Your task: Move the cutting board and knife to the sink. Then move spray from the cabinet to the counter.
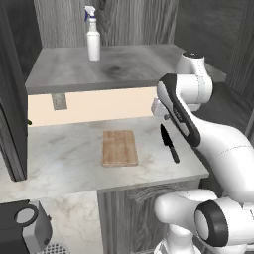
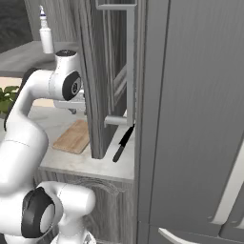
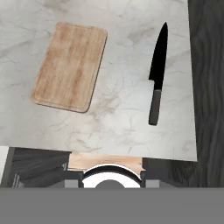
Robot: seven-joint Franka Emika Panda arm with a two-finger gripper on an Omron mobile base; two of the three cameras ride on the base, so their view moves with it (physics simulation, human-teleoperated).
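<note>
Marbled bench seen carrying cutting board lying flat, black knife laid well apart beside it. Grey cabinet shelf above, spray stood upright on it.

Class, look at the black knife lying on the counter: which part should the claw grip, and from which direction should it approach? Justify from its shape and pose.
Probably best to grip the knife by its straight handle, coming from above with the claw's fingers straddling the handle's width. It lies flat on the counter, apart from the cutting board, so nothing crowds either side. The handle is thicker and parallel-sided; the blade tapers to a point.
</note>
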